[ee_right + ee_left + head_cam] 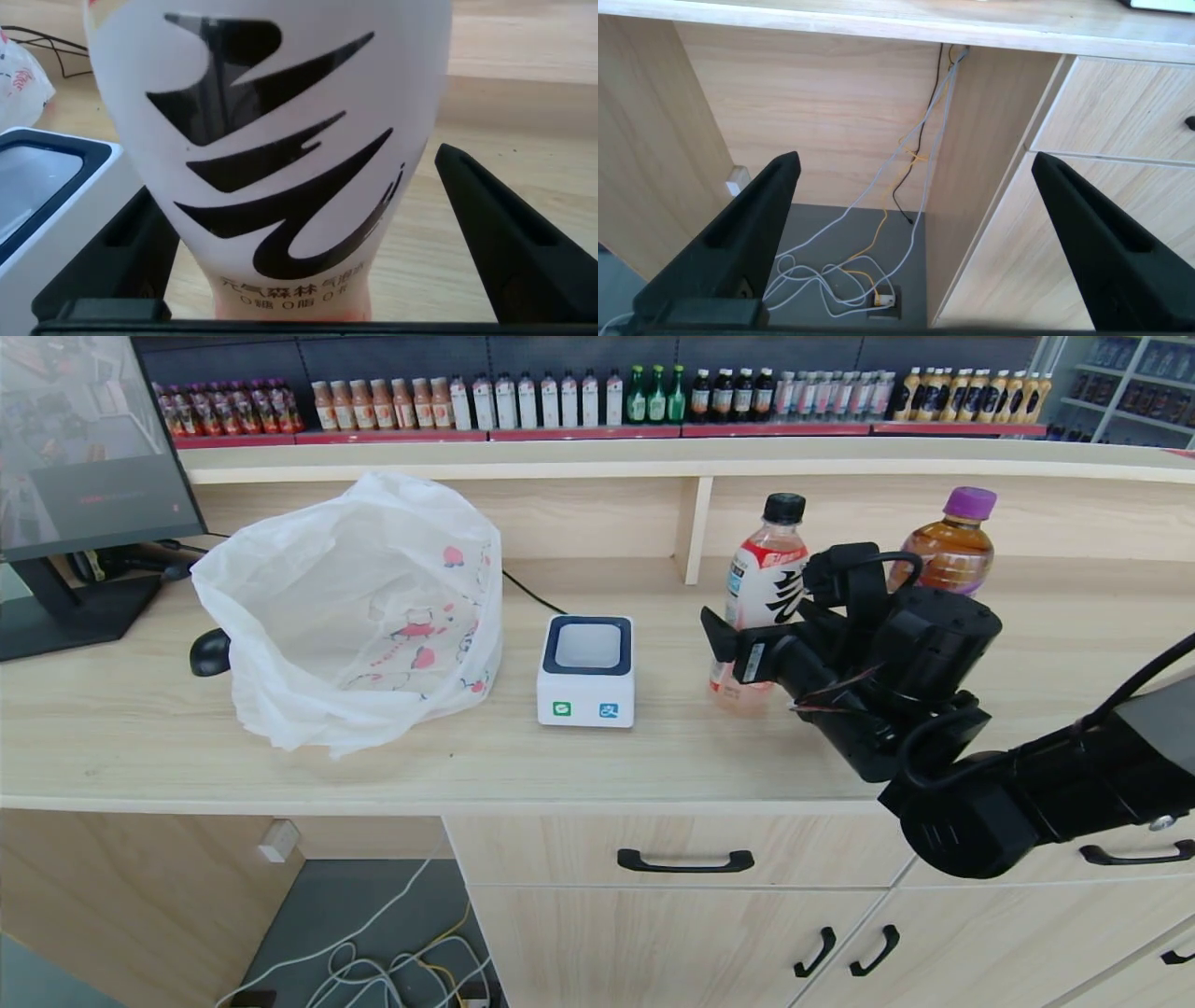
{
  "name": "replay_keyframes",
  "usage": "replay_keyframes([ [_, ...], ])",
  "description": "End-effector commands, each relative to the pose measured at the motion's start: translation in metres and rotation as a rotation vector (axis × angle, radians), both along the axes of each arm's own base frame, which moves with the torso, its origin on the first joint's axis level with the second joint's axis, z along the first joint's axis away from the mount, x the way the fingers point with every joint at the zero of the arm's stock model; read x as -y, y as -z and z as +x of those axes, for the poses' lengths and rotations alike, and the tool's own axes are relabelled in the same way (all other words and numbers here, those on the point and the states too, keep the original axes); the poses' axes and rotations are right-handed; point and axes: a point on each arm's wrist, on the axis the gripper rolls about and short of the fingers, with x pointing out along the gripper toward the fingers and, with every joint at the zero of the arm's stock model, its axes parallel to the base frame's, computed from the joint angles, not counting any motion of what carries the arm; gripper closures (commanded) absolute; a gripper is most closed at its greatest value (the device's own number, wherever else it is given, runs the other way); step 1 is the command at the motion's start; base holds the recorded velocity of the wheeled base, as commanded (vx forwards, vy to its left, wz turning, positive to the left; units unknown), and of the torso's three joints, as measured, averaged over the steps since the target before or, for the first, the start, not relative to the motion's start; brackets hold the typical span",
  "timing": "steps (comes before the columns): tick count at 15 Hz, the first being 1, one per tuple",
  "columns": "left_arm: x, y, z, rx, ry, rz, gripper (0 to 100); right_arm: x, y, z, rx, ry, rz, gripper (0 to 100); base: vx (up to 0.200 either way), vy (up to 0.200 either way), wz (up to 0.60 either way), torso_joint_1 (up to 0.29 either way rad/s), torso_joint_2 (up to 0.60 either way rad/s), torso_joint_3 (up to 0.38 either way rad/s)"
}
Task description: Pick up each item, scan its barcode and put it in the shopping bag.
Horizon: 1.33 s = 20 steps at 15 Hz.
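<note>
Right gripper (304, 182): released, straddling the pink drink bottle (766, 588), right of the barcode scanner (586, 670).
Left gripper (915, 163): released, spread wide.

Matte black right arm (1027, 784), looped black cables (1144, 679), wedge-shaped black fingers (495, 233).

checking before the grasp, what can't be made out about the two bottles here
- Pink bottle, part of the middle, head view: hidden behind the right pincer.
- Its barcode: cannot be made out; the right wrist view faces the large lettering, and the cap is cut off by the edge.
- Purple-capped bottle, lower half, head view: hidden behind the right arm.
</note>
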Motion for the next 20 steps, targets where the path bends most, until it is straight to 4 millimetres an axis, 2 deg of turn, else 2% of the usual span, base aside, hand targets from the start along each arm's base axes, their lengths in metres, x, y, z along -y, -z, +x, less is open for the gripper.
replay_keyframes([
  [1,0.000,0.000,0.000,0.001,-0.001,0.000,0,-0.001,-0.001,0.003,0.008,0.000,0.003,0,0.000,0.000,0.00,0.000,0.00,0.000],
  [7,0.000,0.000,0.000,0.001,-0.001,0.000,0,-0.003,0.000,0.008,0.023,0.011,-0.023,0,0.000,0.000,0.00,0.000,0.00,0.000],
  [8,0.000,0.000,0.000,0.001,-0.001,0.000,0,-0.003,-0.001,0.008,0.028,0.009,-0.025,100,0.000,0.000,0.00,0.000,0.00,0.000],
  [11,0.000,0.000,0.000,0.001,-0.001,0.000,0,-0.002,-0.003,0.005,0.040,0.007,-0.016,100,0.000,0.000,0.00,0.000,0.00,0.000],
  [15,0.000,0.000,0.000,0.001,-0.001,0.000,0,0.002,-0.020,-0.004,0.079,0.005,0.004,100,0.000,0.000,0.00,0.000,0.00,0.000],
  [20,0.000,0.000,0.000,0.001,-0.001,0.000,0,0.011,-0.044,-0.036,0.129,-0.019,0.032,100,0.000,0.000,0.00,0.000,0.00,0.000],
])
